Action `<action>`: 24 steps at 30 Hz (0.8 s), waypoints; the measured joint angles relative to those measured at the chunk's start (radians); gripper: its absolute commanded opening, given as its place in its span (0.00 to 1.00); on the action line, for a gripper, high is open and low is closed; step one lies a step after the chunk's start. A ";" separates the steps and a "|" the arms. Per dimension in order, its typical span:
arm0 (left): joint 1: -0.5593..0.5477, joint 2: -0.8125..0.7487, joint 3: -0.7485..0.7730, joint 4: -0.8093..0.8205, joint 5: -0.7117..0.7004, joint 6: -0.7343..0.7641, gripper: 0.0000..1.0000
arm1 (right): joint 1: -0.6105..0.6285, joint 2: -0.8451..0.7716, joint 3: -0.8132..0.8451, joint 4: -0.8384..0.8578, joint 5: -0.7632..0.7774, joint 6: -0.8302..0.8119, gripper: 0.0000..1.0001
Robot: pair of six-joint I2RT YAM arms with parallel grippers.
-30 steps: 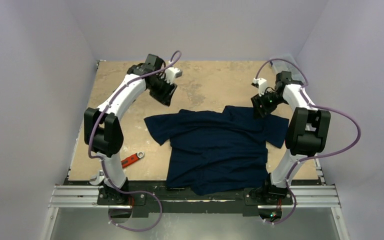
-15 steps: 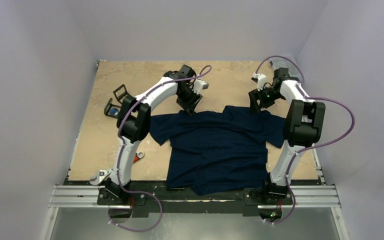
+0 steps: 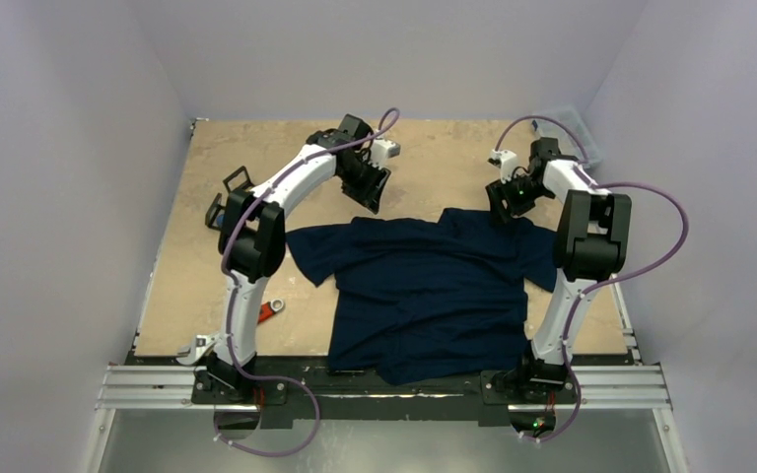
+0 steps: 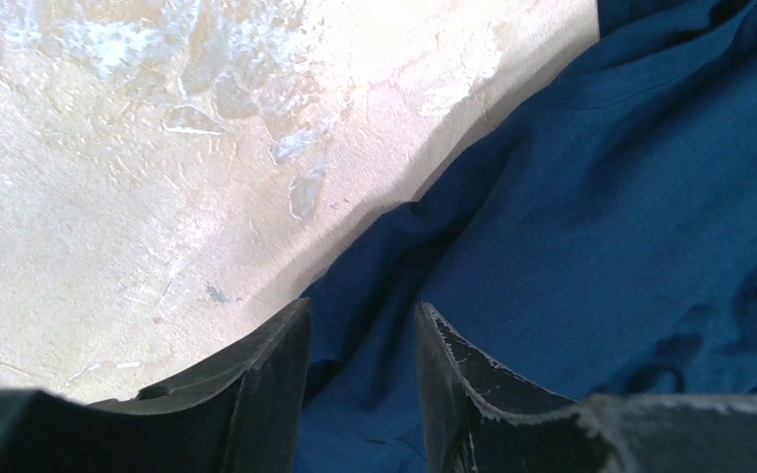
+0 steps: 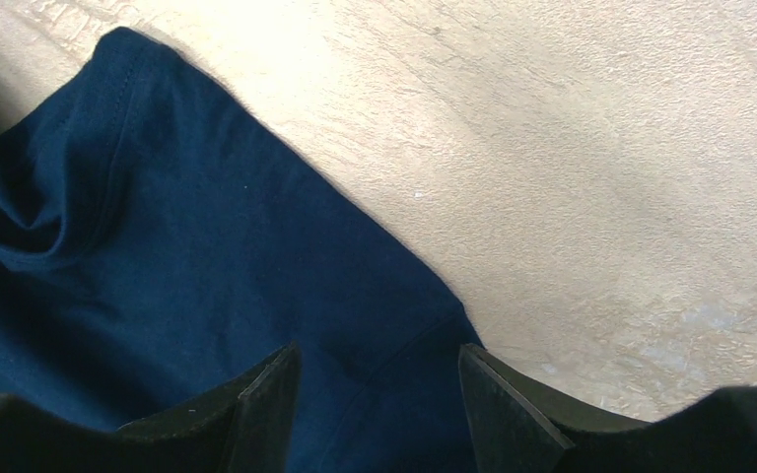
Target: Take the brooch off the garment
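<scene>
The garment (image 3: pixel 424 286), a dark navy T-shirt, lies spread on the table with its neck toward the far side. No brooch shows in any view. My left gripper (image 3: pixel 373 197) hangs at the shirt's far left shoulder edge. In the left wrist view it is open (image 4: pixel 360 325), and a fold of the garment (image 4: pixel 601 197) lies below the gap. My right gripper (image 3: pixel 503 209) is at the far right shoulder. It is open too (image 5: pixel 378 360), its fingers astride the edge of the garment (image 5: pixel 207 256) beside the collar, holding nothing.
A red-handled wrench (image 3: pixel 268 312) lies left of the shirt near the left arm's lower link. A small black object (image 3: pixel 227 197) stands at the table's left side. Bare tan tabletop (image 3: pixel 434 158) lies beyond the shirt. Pale walls enclose the table on three sides.
The left arm swung right from the far left to the shirt's far edge, then drew back a little. The right gripper shifted slightly left and farther back along the shoulder.
</scene>
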 measured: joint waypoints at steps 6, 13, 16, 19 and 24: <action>0.002 0.036 0.037 -0.029 -0.020 -0.008 0.38 | 0.000 0.000 0.000 0.002 0.000 -0.009 0.60; -0.010 0.080 0.037 -0.076 -0.059 -0.005 0.31 | 0.002 0.000 0.000 -0.001 -0.001 -0.020 0.52; -0.018 0.092 0.037 -0.091 -0.070 -0.005 0.08 | 0.006 0.000 0.000 -0.003 -0.002 -0.026 0.29; -0.020 0.103 0.037 -0.098 -0.075 -0.007 0.00 | 0.013 0.000 0.000 -0.007 -0.007 -0.037 0.02; -0.007 0.085 0.012 -0.057 -0.074 -0.009 0.00 | 0.020 0.000 0.000 -0.002 -0.010 -0.037 0.00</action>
